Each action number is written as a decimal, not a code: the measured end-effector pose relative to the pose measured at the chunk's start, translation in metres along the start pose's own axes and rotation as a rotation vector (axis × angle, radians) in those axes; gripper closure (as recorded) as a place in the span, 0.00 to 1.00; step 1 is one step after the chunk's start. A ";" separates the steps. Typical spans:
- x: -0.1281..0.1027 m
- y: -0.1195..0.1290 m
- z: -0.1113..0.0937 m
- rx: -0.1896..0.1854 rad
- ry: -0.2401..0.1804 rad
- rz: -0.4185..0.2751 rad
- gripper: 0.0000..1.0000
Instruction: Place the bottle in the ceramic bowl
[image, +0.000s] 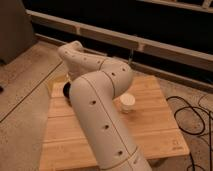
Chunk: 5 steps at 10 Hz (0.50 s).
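While arm covers ceramic bowl, end effector hidden beyond it, state cannot tell; white cup right.

The robot's white arm filled the centre of the frame, rising from the bottom edge and bending toward the upper left. It covered much of a light wooden table. The gripper lay somewhere behind the arm at the table's left side and could not be seen. A sliver of the glossy black ceramic bowl showed at the arm's left edge. A white cup stood upright just right of the arm. Black cables lay on the speckled floor at the right.
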 end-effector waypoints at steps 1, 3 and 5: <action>0.000 0.000 0.000 0.000 0.000 0.000 0.40; 0.000 0.000 0.000 0.000 0.000 0.000 0.22; 0.000 0.000 0.000 0.000 0.000 0.000 0.20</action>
